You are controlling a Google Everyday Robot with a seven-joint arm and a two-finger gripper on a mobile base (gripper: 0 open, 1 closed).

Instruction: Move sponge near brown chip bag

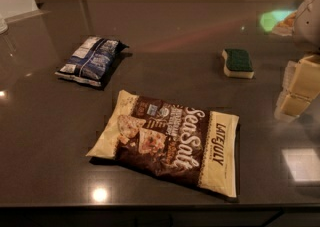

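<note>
While the dark, glossy stone countertop (45,136) runs off past both sides of the view, the large flat brown chip bag (170,141) with cream-yellow ends lies whole near the front, and a smaller dark blue and white bag (92,61) rests well apart at the back left. At the right edge the cream-coloured gripper (299,90) is cut off, so I cannot tell how it is set. The small green-topped, pale yellow sponge (238,63) sits flat just left of it, untouched, behind the brown bag's right end and apart from it.

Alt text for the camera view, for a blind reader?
A sponge lies on a dark counter, apart from the brown chip bag in front. The gripper is at the picture's right edge, not touching the sponge; a blue and white bag lies at left.
</note>
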